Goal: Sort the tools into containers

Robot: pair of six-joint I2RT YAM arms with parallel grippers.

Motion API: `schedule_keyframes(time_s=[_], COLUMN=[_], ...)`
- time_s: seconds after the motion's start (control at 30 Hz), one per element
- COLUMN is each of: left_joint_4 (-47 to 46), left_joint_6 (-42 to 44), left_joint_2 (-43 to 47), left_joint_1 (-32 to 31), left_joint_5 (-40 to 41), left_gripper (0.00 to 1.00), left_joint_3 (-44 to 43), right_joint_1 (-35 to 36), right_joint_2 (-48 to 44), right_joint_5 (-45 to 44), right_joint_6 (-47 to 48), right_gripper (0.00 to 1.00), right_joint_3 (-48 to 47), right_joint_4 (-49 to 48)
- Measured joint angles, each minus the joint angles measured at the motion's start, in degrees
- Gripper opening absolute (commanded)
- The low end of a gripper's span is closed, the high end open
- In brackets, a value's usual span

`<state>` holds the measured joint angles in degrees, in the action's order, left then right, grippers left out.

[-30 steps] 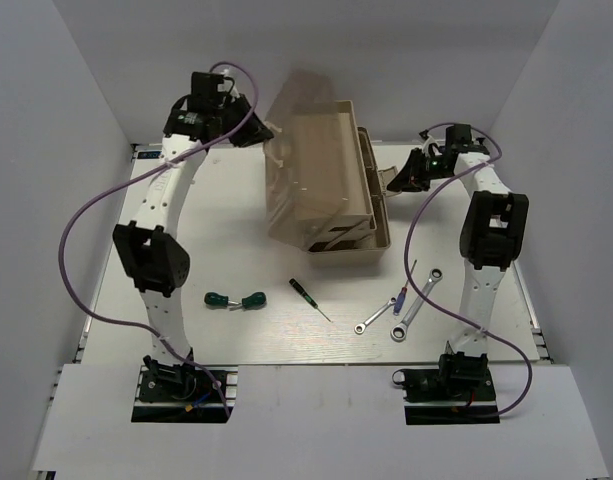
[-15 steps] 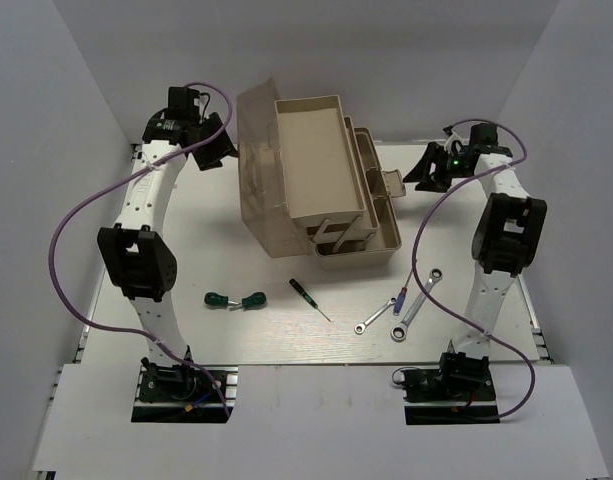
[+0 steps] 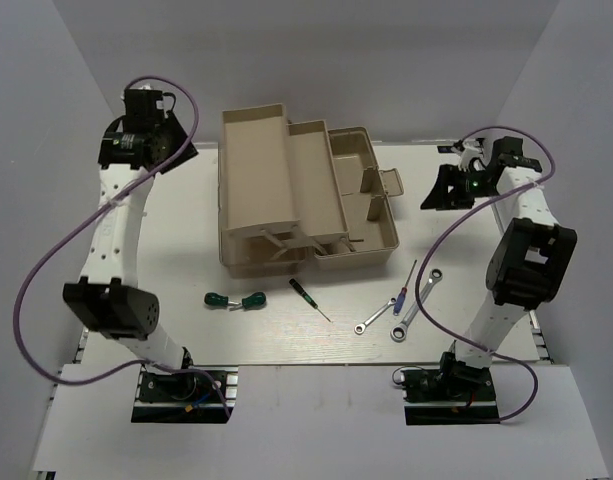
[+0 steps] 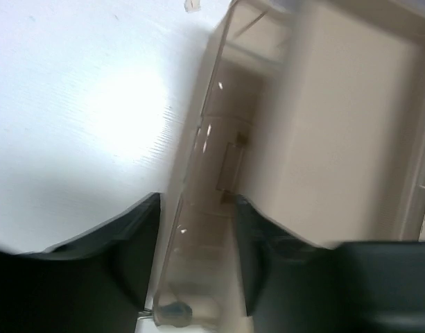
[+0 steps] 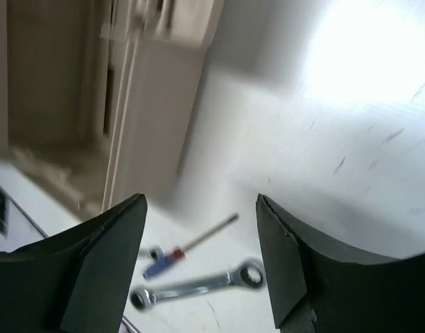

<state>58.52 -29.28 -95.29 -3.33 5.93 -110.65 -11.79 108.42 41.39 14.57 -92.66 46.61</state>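
Note:
The beige toolbox [image 3: 371, 228] stands open mid-table, its two trays [image 3: 256, 175] folded out to the left. My left gripper [image 3: 176, 152] hovers open left of it. In the left wrist view the translucent brown lid [image 4: 198, 159] shows through the gap of that gripper [image 4: 196, 201]. My right gripper [image 3: 434, 192] is open right of the box, holding nothing. Through its gap [image 5: 202, 201] I see a silver wrench [image 5: 198, 288] and the red/blue screwdriver [image 5: 172, 258]. On the table lie two green screwdrivers [image 3: 234, 299], a black-handled one [image 3: 304, 292], the red/blue one [image 3: 401, 298] and two wrenches [image 3: 418, 300] [image 3: 374, 318].
The tools lie in a row in front of the toolbox, between the two arm bases [image 3: 181, 385] [image 3: 451, 385]. White walls close in the table on the left, right and back. Purple cables [image 3: 46, 260] loop beside each arm.
Both grippers opened and drew outward from the toolbox. The lid and trays swung over to the left and the box settled open on the table.

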Motion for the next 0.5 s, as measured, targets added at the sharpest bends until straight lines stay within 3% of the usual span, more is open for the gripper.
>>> schedule_keyframes(time_s=[0.07, 0.1, 0.2, 0.33, 0.4, 0.5], left_joint_4=[0.07, -0.07, -1.84, -6.62, -8.11, -8.13], left_joint_6=[1.75, 2.91, 8.35, 13.27, 14.67, 16.35], left_joint_2=[4.13, 6.29, 13.03, 21.24, 23.17, 22.47], left_joint_1=[-0.28, -0.48, -1.07, -2.73, -4.15, -6.71], left_joint_5=[1.25, 1.66, -1.09, -12.7, -18.97, -24.55], left_gripper=[0.4, 0.3, 0.3, 0.34, 0.37, 0.42], left_joint_3=[0.7, 1.22, 4.31, 12.76, 17.59, 23.15], right_joint_1=[-0.33, -0.5, -1.05, -1.38, -1.25, -0.96], right_joint_2=[-3.13, -4.74, -11.06, -19.71, -21.09, -19.85], right_joint_5=[-0.17, 0.13, 2.25, 1.55, 0.7, 0.28], right_joint_6=[7.34, 12.92, 33.99, 68.08, 78.99, 88.15], right_gripper=[0.67, 0.65, 0.72, 0.78, 0.78, 0.79], right_joint_3=[4.15, 6.27, 14.32, 28.15, 32.7, 33.83], right_joint_4=[2.6, 4.35, 11.23, 20.87, 24.11, 25.64])
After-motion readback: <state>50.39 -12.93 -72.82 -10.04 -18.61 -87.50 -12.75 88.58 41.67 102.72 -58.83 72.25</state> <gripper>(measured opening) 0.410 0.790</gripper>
